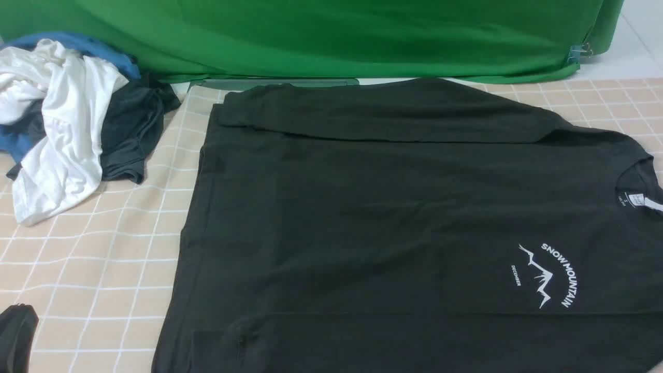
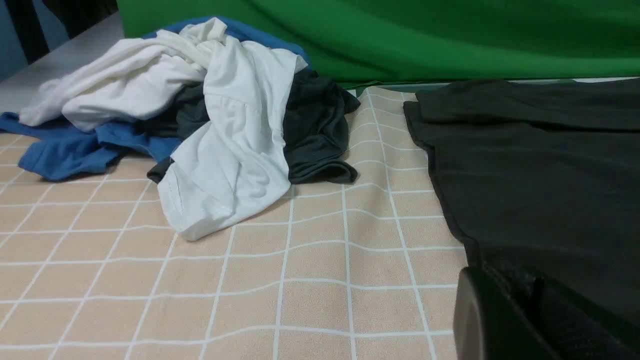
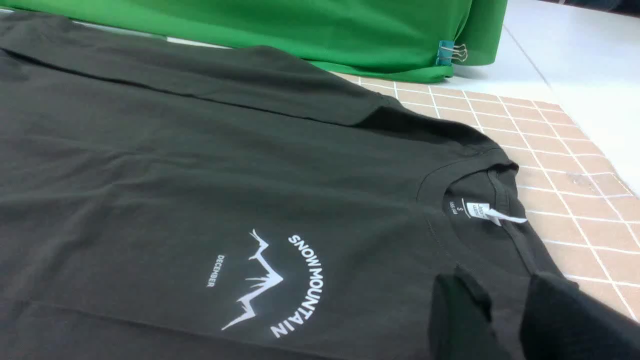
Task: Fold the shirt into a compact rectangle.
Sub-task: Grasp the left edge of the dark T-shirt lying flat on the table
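Observation:
The black shirt lies flat, front up, on the checked beige cloth. Its collar and white neck label point right, and the white "SNOW MOUNTAIN" print faces up. The far sleeve is folded in over the body along the back edge. My left gripper hovers at the near left, apart from the shirt's hem, and it is shut with nothing in it. My right gripper hovers over the near shoulder beside the collar. It stands open, with flat fabric showing between its fingers.
A heap of clothes lies at the back left: a white garment, a dark grey one and a blue one. A green backdrop cloth hangs along the back, held by a clip. The bare white table edge runs on the right.

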Motion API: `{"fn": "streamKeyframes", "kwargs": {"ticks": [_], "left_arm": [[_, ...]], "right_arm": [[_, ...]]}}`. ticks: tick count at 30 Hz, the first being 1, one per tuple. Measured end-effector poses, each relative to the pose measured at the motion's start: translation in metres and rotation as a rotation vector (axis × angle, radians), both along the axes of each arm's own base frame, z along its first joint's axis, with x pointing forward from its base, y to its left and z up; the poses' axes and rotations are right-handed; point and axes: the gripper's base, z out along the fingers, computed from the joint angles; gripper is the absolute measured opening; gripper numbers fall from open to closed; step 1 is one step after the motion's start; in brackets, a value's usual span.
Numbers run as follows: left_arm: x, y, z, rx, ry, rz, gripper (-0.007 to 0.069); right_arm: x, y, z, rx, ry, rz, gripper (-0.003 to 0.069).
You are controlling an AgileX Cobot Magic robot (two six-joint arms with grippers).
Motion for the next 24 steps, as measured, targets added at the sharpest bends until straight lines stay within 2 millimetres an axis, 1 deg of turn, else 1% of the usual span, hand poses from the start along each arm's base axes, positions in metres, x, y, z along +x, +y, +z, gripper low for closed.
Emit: {"fn": "streamKeyframes", "kwargs": {"ticks": [5, 7, 8, 9, 11, 12, 20, 21, 22, 24], "left_arm": [[0.0, 0.0, 0.002, 0.014, -0.02, 0.001, 0.002], [0.001, -0.001, 0.006, -0.051, -0.069, -0.001, 0.002], [0.001, -0.001, 0.009, -0.115, -0.096, -0.002, 0.002], [0.001, -0.002, 0.013, -0.222, -0.147, 0.003, 0.002], [0.001, -0.001, 0.019, -0.349, -0.209, 0.013, 0.002], [0.001, 0.0, 0.022, -0.386, -0.248, 0.02, 0.002], [-0.004, 0.01, 0.044, -0.489, -0.509, 0.073, 0.002], [-0.008, 0.014, 0.052, -0.571, -0.615, 0.08, 0.002], [-0.01, 0.016, 0.056, -0.614, -0.674, 0.075, 0.002], [-0.014, 0.016, 0.064, -0.652, -0.746, 0.048, 0.002]], "right_arm": [[0.0, 0.0, 0.0, 0.0, 0.0, 0.0, 0.0238], [0.0, 0.0, 0.0, 0.0, 0.0, 0.0, 0.0238], [0.0, 0.0, 0.0, 0.0, 0.0, 0.0, 0.0238], [0.0, 0.0, 0.0, 0.0, 0.0, 0.0, 0.0238], [0.0, 0.0, 0.0, 0.0, 0.0, 0.0, 0.0238], [0.0, 0.0, 0.0, 0.0, 0.0, 0.0, 0.0238], [0.0, 0.0, 0.0, 0.0, 0.0, 0.0, 0.0238], [0.0, 0.0, 0.0, 0.0, 0.0, 0.0, 0.0238], [0.0, 0.0, 0.0, 0.0, 0.0, 0.0, 0.0238], [0.0, 0.0, 0.0, 0.0, -0.001, 0.0, 0.0238]]}}
